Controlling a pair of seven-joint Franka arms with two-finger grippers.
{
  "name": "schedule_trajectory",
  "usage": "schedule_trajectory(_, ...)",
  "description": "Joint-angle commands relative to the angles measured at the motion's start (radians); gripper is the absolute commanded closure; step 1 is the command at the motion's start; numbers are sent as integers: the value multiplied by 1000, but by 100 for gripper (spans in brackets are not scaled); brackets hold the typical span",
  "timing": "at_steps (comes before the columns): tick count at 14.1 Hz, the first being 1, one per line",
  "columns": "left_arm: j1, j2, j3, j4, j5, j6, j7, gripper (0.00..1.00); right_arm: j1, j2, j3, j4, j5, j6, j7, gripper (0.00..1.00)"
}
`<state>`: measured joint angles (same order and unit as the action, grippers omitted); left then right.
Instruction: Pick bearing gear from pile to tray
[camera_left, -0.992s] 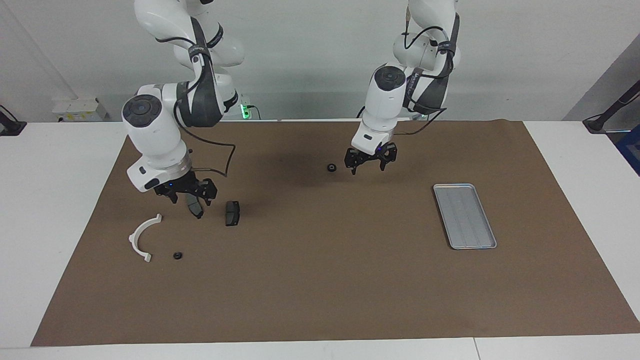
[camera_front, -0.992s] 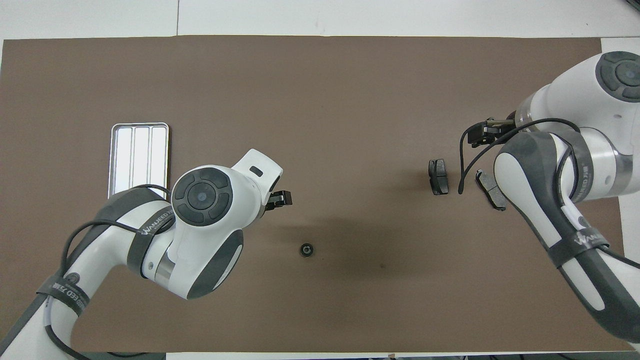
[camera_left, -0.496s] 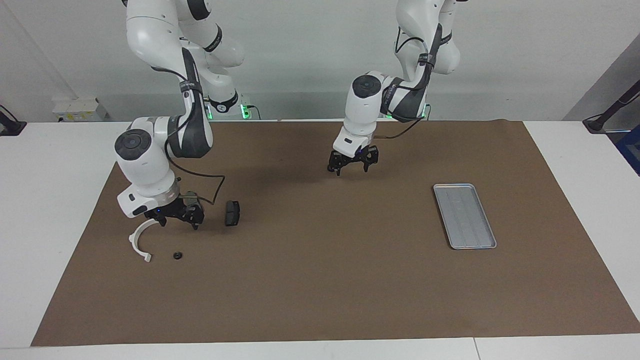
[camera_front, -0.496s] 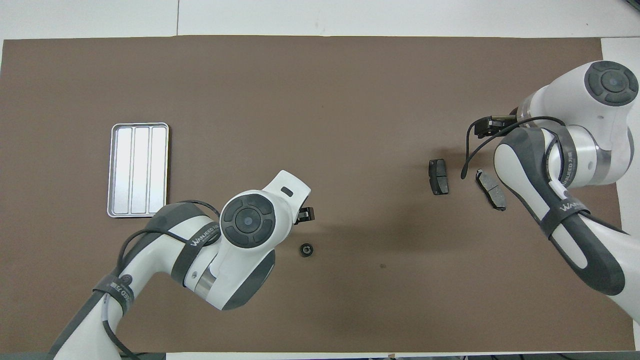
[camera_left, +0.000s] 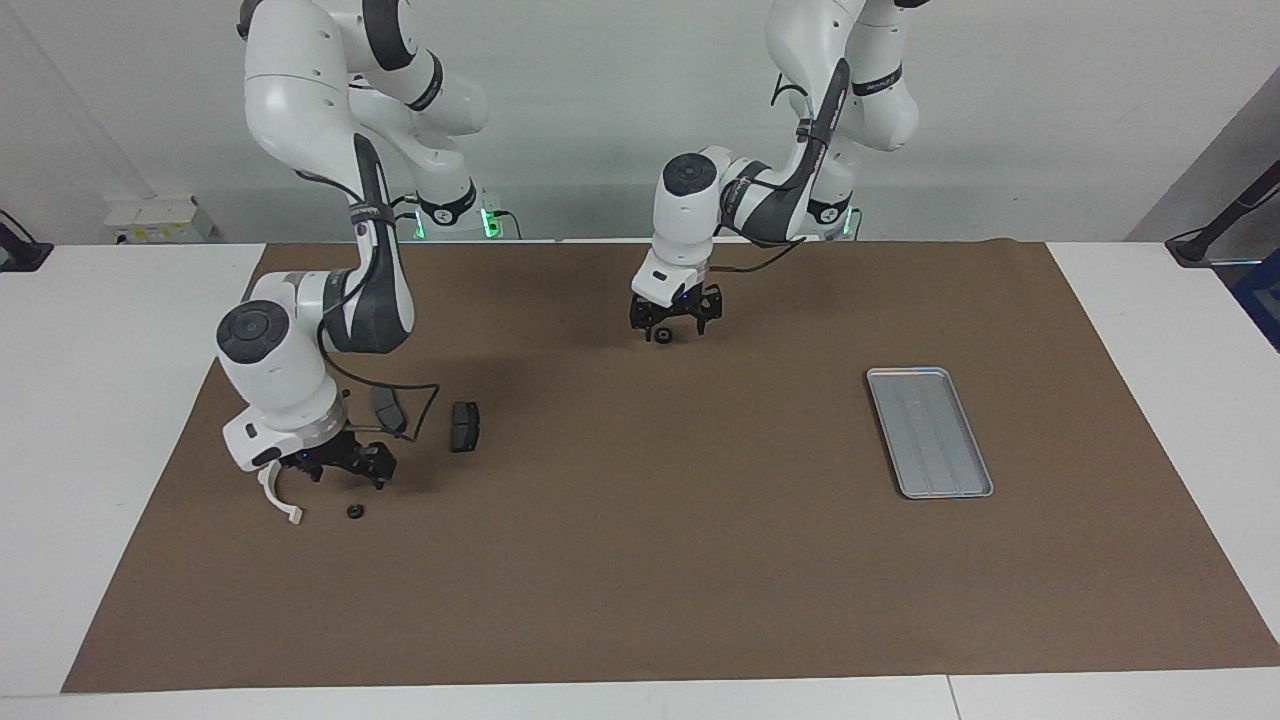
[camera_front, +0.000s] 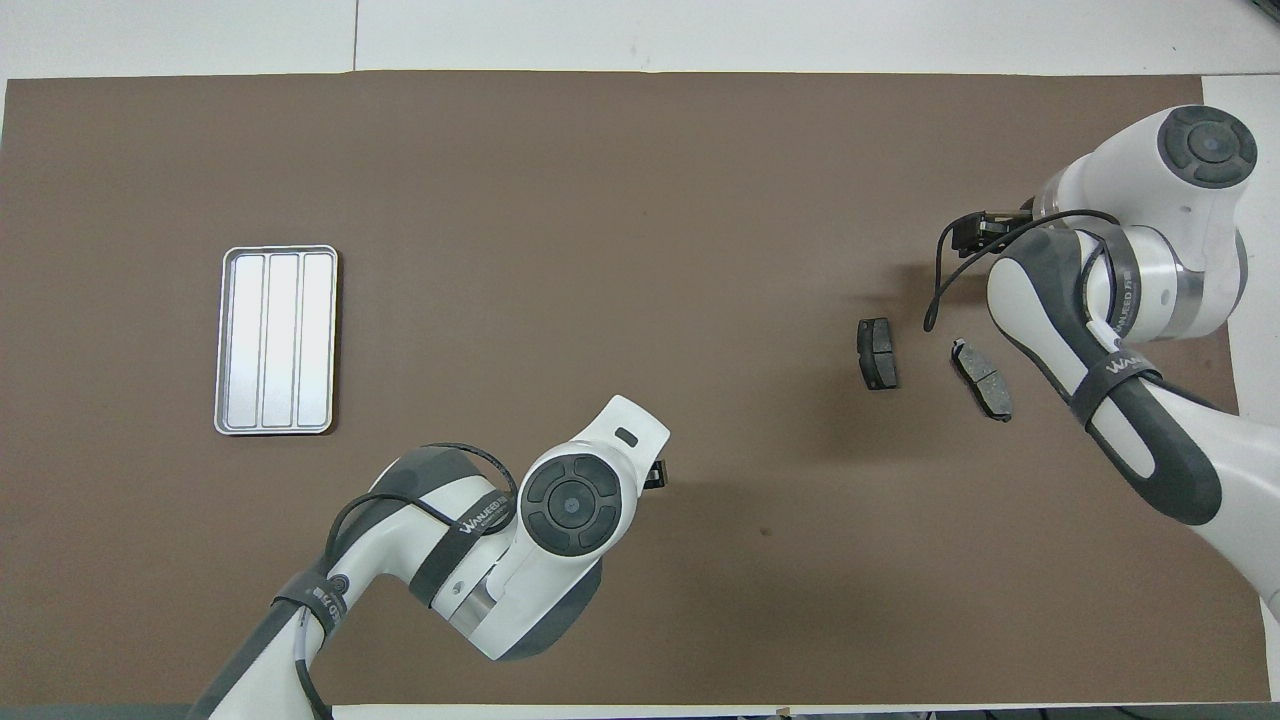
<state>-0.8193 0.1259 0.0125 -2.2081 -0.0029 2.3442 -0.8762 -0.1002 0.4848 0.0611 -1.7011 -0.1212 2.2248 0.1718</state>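
Two open grippers over small gears

Both stand wide, empty. Left gripper (camera_left: 674, 322) straddles a black bearing gear (camera_left: 661, 335) mid-mat; right gripper (camera_left: 338, 465) hangs near another (camera_left: 353, 512) beside the white bracket (camera_left: 277, 497). Probably light, stiff, rollable: pinch the rim. Tray (camera_left: 930, 432) well apart.

The white half-ring plastic bracket (camera_left: 277, 497) is showing only its lower end in the facing view, the right tool (camera_left: 338, 466) covering the rest; overhead it is fully hidden under the right arm. The small black round bearing piece (camera_left: 661, 335) under the left tool (camera_left: 675, 323) is too tiny to read, and overhead the left arm's white wrist is hiding it. The second small black round piece (camera_left: 353, 512) is not showing overhead either. Both arms are being cut off by the frame edges.
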Motion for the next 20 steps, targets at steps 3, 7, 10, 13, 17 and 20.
schedule_trajectory(3,-47,-9,17,-42,4,30,-44,0,-13,74,16,63,-5,19,1,0)
schedule_trajectory(7,-69,-23,17,-116,4,112,-46,0,-12,90,16,63,6,35,38,0)
schedule_trajectory(10,-75,-22,18,-127,4,122,-46,0,-6,100,16,67,11,29,95,1)
schedule_trajectory(13,-84,-18,18,-128,4,126,-46,0,-1,104,16,87,12,33,130,4)
schedule_trajectory(17,-84,-9,18,-133,4,144,-44,1,-7,121,16,87,12,62,130,4)
schedule_trajectory(20,-84,-3,18,-131,4,149,-43,1,-9,121,14,86,11,75,130,9)
